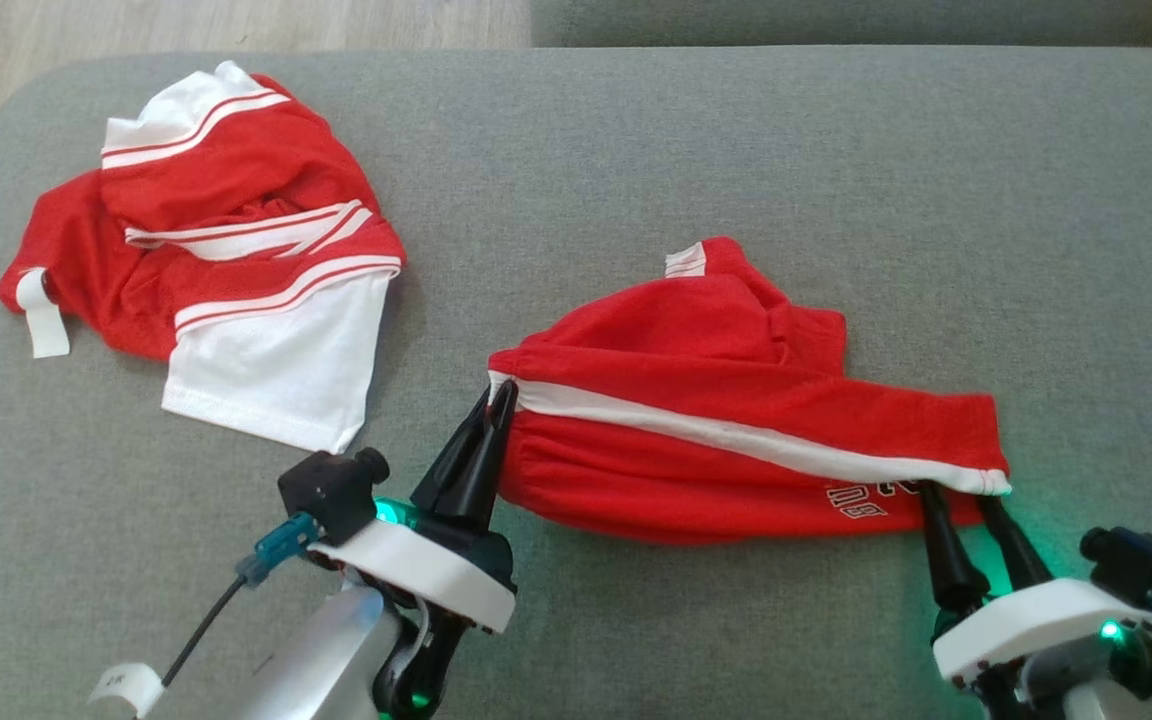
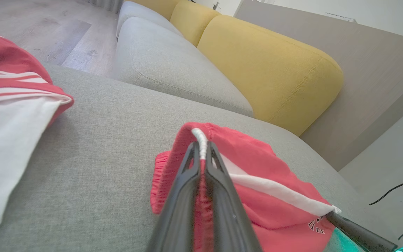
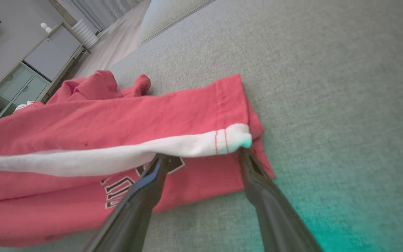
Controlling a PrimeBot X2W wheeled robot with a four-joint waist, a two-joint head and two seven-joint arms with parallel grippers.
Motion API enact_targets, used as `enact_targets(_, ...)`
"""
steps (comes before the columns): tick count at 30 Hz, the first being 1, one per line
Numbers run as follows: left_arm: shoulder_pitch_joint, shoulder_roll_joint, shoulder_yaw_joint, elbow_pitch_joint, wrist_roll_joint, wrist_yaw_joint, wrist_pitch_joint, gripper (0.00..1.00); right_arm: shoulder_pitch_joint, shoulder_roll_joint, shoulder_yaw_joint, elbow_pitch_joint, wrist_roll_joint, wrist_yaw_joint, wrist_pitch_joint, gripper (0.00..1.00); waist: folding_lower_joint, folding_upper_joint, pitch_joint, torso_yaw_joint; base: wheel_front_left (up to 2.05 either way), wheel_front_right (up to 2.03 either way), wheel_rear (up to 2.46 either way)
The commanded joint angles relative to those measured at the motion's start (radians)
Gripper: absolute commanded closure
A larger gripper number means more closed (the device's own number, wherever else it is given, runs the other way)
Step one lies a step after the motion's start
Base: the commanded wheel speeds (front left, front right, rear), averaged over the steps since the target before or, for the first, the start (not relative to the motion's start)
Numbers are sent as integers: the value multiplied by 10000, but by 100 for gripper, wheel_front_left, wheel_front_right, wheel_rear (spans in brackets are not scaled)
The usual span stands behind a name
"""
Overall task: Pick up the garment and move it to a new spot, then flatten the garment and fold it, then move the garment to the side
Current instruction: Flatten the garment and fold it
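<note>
I find the red fabric garment with a white side stripe point(image 1: 736, 340) lying stretched across the lower centre of the head view, on the grey upholstered cushion point(image 1: 736, 150). Its left end sits near mid-frame and its right end reaches toward the lower right. The part at the top of the frame is bunched. The part nearer the bottom lies flatter, with white lettering point(image 1: 861, 500) near the right hem.

Left pincer point(image 1: 496, 395): pressed together, pinching the garment's gathered left end at the white stripe. In the left wrist view, the left pincer point(image 2: 201, 147) has the stripe and red cloth caught between its two dark fingers.

Right pincer point(image 1: 956, 495): spread, holding nothing. In the right wrist view, the right pincer point(image 3: 203, 154) has its tips at the striped hem corner, one finger in front of the lettering, the other finger point(image 3: 278, 210) along the garment's right edge. I cannot tell whether the tips touch the cloth.

A crumpled red and white striped jersey point(image 1: 226, 180) lies at the upper left of the head view, well apart from the garment.
</note>
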Motion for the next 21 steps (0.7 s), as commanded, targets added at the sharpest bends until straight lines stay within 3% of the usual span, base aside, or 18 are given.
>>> enact_targets(1,-419,79,359,-297,80,16,-125,100,-330,-196,166,-148,4,65,-157,0,0,0,-8,30,0,0,0)
enact_targets(21,-354,156,243,-213,22,16,-125,100,-292,-282,-84,-456,408,65,-133,0,0,0,-181,125,0,0,0)
